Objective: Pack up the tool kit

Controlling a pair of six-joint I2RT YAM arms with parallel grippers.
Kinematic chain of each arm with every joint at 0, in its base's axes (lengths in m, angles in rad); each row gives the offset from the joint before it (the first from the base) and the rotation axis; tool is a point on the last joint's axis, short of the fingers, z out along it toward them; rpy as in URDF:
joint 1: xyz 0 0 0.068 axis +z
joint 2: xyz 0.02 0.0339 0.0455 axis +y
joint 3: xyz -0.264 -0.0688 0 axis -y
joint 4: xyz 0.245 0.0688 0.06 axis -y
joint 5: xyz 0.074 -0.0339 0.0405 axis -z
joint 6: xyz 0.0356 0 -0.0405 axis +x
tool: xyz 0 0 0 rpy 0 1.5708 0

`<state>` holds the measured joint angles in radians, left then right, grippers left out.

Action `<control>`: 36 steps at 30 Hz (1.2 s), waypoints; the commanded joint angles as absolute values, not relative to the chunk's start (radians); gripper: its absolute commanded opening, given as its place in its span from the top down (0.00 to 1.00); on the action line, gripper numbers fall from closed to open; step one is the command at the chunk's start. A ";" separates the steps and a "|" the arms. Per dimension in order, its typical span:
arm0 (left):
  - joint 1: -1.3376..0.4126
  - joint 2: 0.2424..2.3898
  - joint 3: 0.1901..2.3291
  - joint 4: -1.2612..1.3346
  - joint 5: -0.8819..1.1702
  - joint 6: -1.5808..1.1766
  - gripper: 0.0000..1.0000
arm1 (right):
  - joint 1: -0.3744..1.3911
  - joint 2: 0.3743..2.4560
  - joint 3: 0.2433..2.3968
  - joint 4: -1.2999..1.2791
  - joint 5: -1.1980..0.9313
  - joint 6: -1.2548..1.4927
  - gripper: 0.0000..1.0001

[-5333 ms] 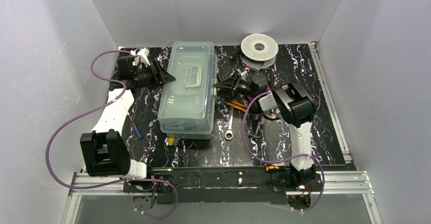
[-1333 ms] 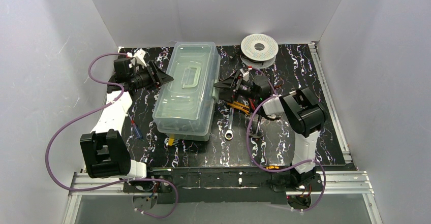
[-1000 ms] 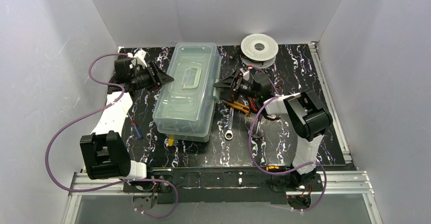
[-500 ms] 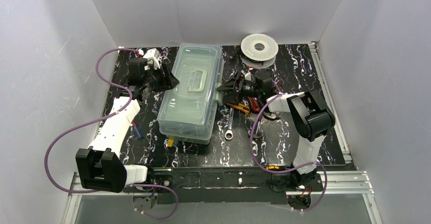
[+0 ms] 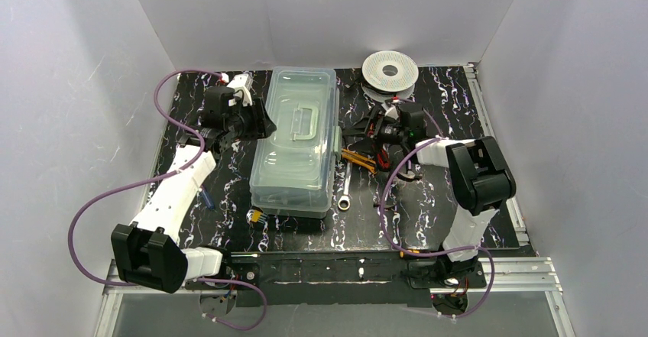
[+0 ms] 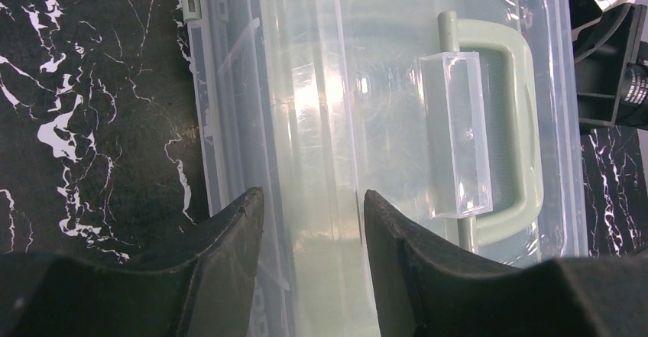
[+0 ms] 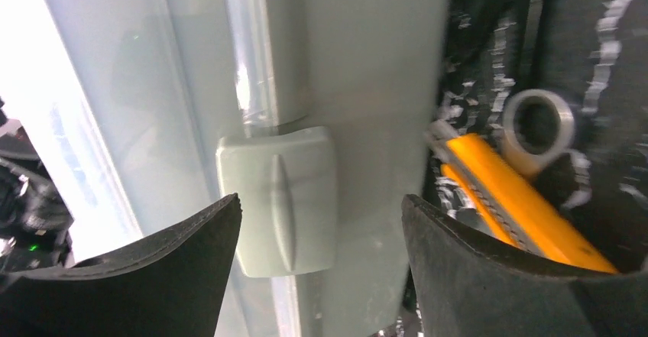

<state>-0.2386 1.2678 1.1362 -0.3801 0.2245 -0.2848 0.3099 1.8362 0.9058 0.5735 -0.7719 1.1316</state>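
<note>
The pale green toolbox [image 5: 296,153] lies closed in the middle of the mat, with its translucent lid [image 6: 321,85] down and the handle [image 6: 513,123] flat on top. My left gripper [image 5: 262,127] reaches over the lid's left edge. In the left wrist view the left gripper [image 6: 309,196] is closed on the lid's edge. My right gripper [image 5: 355,134] is open at the box's right side. In the right wrist view the latch [image 7: 279,199] sits between the fingers of the right gripper [image 7: 319,198]. An orange knife [image 7: 520,207] and a wrench [image 5: 345,188] lie to the right of the box.
A round white spool [image 5: 390,69] stands at the back right. A small blue-and-red screwdriver [image 5: 206,198] lies left of the box. A yellow-handled tool [image 5: 256,215] pokes out at its front left corner. Grey walls enclose the mat on three sides.
The toolbox has swung from skewed to square with the mat and shifted right. My left gripper moved slightly right with its left edge. The right gripper drew back to the right.
</note>
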 commanded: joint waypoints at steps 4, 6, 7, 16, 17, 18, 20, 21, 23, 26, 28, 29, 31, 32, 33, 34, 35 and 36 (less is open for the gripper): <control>-0.249 1.324 1.085 -0.551 0.324 -0.258 0.61 | 0.272 1.787 0.880 0.416 -0.686 1.013 0.16; -0.245 1.322 1.083 -0.552 0.322 -0.258 0.61 | 0.272 1.790 0.894 0.380 -0.675 1.001 0.16; -0.244 1.322 1.084 -0.552 0.323 -0.258 0.61 | 0.272 1.791 0.898 0.361 -0.667 0.994 0.19; -0.227 1.325 1.087 -0.553 0.353 -0.260 0.61 | 0.360 1.876 0.940 0.408 -0.640 1.054 0.99; -0.225 1.328 1.087 -0.552 0.355 -0.261 0.61 | 0.368 1.881 0.950 0.409 -0.641 1.058 0.99; -0.225 1.328 1.086 -0.552 0.358 -0.261 0.61 | 0.374 1.889 0.959 0.413 -0.642 1.062 0.99; -0.225 1.328 1.086 -0.553 0.361 -0.261 0.61 | 0.394 1.896 0.978 0.423 -0.648 1.074 0.99; -0.225 1.328 1.085 -0.552 0.363 -0.261 0.61 | 0.403 1.896 0.987 0.425 -0.652 1.079 0.99; -0.224 1.328 1.086 -0.554 0.365 -0.261 0.61 | 0.422 1.884 1.000 0.433 -0.664 1.093 0.99; -0.223 1.325 1.085 -0.554 0.366 -0.261 0.61 | 0.428 1.832 0.967 0.552 -0.699 1.154 0.99; -0.223 1.319 1.082 -0.554 0.367 -0.261 0.61 | 0.425 1.781 0.943 0.593 -0.704 1.168 0.99; -0.224 1.317 1.081 -0.554 0.367 -0.261 0.61 | 0.424 1.759 0.937 0.598 -0.701 1.167 0.99; -0.223 1.315 1.078 -0.554 0.368 -0.261 0.61 | 0.423 1.731 0.935 0.620 -0.707 1.174 0.99; -0.223 1.316 1.080 -0.554 0.370 -0.261 0.61 | 0.423 1.726 0.934 0.640 -0.714 1.187 0.99; -0.224 1.316 1.079 -0.554 0.371 -0.261 0.61 | 0.424 1.725 0.929 0.676 -0.722 1.207 0.99; -0.224 1.317 1.080 -0.554 0.373 -0.262 0.61 | 0.423 1.728 0.921 0.717 -0.731 1.228 0.99; -0.224 1.316 1.079 -0.554 0.374 -0.262 0.61 | 0.423 1.734 0.917 0.747 -0.741 1.244 0.99; -0.223 1.316 1.079 -0.554 0.376 -0.262 0.61 | 0.423 1.741 0.918 0.755 -0.750 1.253 0.99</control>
